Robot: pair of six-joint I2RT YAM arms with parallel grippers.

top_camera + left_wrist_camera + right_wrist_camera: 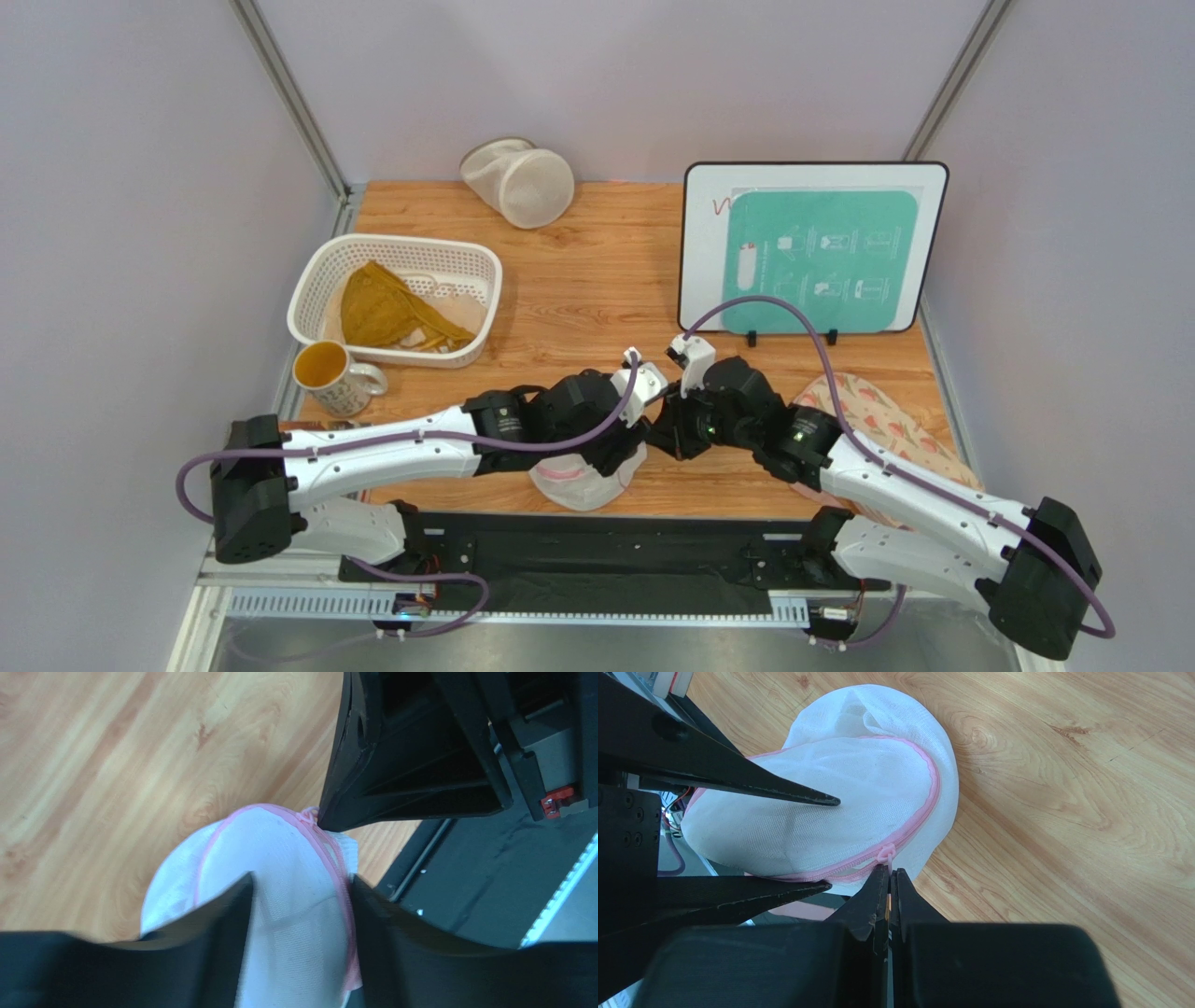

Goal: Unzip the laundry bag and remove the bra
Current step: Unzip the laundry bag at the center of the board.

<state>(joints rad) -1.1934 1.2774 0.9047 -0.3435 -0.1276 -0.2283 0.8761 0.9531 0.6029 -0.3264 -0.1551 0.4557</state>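
The laundry bag [578, 485], a white mesh dome with pink zipper trim, lies at the table's near edge. My left gripper [615, 457] is closing on it: in the left wrist view the bag [281, 868] fills the gap between its fingers [300, 882]. My right gripper [659, 437] is shut on the pink zipper pull [885, 855] at the bag's rim [829, 805], its jaws pressed together [889, 871]. The right gripper's tip also shows in the left wrist view [324, 822]. The zipper looks closed. The bra is hidden.
A white basket [312, 287] holding a mustard garment [376, 308] stands at the left, with a mug [326, 370] in front of it. A cream cylindrical mesh bag [522, 182] lies at the back. An instruction board [811, 247] stands at the right. A pink patterned cloth [898, 420] lies under my right arm.
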